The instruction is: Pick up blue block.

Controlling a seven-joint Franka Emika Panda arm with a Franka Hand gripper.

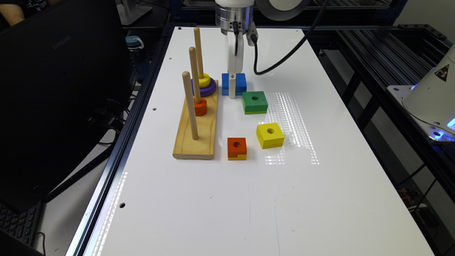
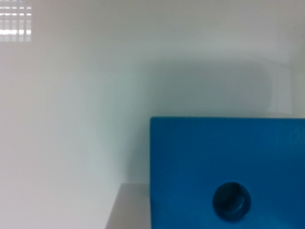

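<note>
Exterior view: the white table (image 1: 220,199) runs away from the camera. The gripper (image 1: 232,87) hangs vertical from the arm's metal wrist flange (image 1: 234,16), w/ its white tip down at the blue block (image 1: 240,83), overlapping the block's near face. The blue block sits flat on the table toward the far end, just beside the purple ring (image 1: 209,89) on the exterior view's right. A black cable (image 1: 284,57) loops from the wrist off to the exterior view's right.

The wooden peg base (image 1: 197,137) lies on the exterior view's left of the blocks and carries three upright pegs. The far peg holds a yellow ring (image 1: 205,80) stacked on the purple ring; the middle peg holds an orange hex piece (image 1: 200,106); the near peg (image 1: 190,106) is bare. The green block (image 1: 254,102) sits just beside the blue block, nearer the camera and to the exterior view's right. The yellow block (image 1: 270,135) lies nearer still; the orange block (image 1: 237,147), w/ a yellow layer under it, sits near the base's near end. A dark monitor (image 1: 53,89) stands off the table on the exterior view's left.

Wrist view: the blue block (image 2: 228,167) is close-up, top face w/ round centre hole visible, resting on the white table (image 2: 71,119). A pale grey shape (image 2: 127,207) touches the block's edge; can't tell what it is. End effector state: cannot tell whether released or clamped.
</note>
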